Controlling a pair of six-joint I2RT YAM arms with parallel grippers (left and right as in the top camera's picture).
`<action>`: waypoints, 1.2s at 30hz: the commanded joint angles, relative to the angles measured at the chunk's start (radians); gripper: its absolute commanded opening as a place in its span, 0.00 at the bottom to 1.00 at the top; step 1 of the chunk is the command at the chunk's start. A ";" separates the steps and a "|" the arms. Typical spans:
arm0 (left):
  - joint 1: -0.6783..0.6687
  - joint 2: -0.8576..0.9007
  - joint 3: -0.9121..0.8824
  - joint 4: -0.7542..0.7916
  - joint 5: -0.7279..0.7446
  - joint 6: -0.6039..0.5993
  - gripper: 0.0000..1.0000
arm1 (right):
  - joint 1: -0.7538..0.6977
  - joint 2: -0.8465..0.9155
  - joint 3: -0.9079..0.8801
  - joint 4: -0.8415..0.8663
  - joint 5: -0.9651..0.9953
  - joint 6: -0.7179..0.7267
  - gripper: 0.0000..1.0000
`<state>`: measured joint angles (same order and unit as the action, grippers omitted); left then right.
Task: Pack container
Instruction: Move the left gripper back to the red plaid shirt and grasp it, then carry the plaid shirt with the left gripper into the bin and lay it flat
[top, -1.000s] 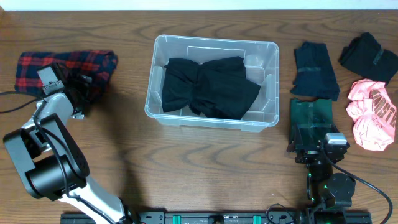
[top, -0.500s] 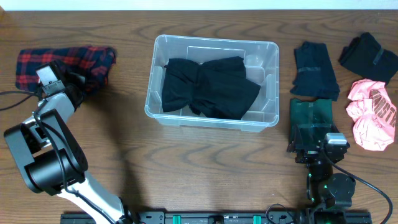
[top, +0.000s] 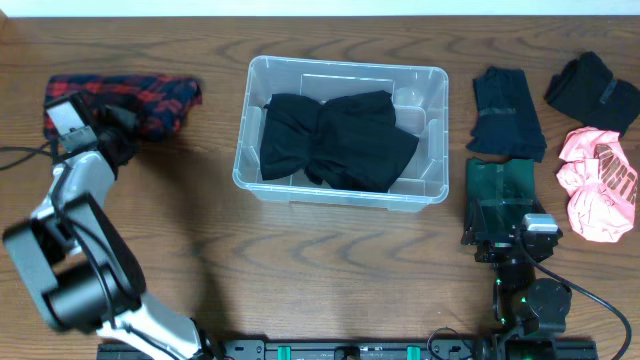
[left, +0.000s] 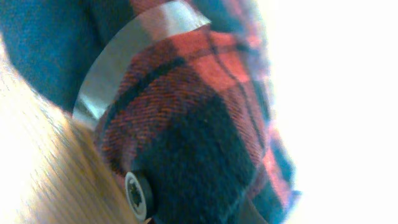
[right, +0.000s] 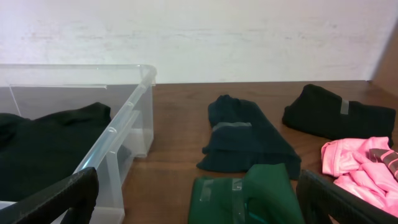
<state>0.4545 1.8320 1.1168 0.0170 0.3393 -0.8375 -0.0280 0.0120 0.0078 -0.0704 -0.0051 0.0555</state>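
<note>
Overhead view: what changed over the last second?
The left end effector, apparently gripping the plaid shirt, pulled it toward the far edge and slightly toward the container, bunching it. The container, the black garment inside, the right arm and the folded clothes beside it stayed put.

The clear, colourless rectangular plastic container (top: 340, 194) shows a black rumpled garment (top: 335, 140) inside. At the far left corner is a red-and-dark plaid flannel cloth (top: 150, 98) with a black button (left: 138, 194). Along the right edge are a dark navy folded garment (top: 507, 112), a black folded bundle (top: 592, 90), a dark green folded garment (top: 505, 190) and a bright pink crumpled garment (top: 595, 185). The wooden table (top: 300, 260) is brown and grained.
</note>
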 joint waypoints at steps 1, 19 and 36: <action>-0.002 -0.166 0.001 -0.018 0.046 0.014 0.06 | 0.010 -0.006 -0.003 -0.004 -0.003 -0.011 0.99; -0.276 -0.703 0.001 -0.200 -0.032 0.019 0.06 | 0.010 -0.006 -0.003 -0.004 -0.003 -0.011 0.99; -1.043 -0.630 0.001 -0.200 -0.821 -0.122 0.06 | 0.010 -0.006 -0.003 -0.004 -0.003 -0.011 0.99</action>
<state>-0.5247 1.1786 1.1156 -0.2062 -0.2405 -0.9211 -0.0280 0.0120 0.0078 -0.0704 -0.0051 0.0555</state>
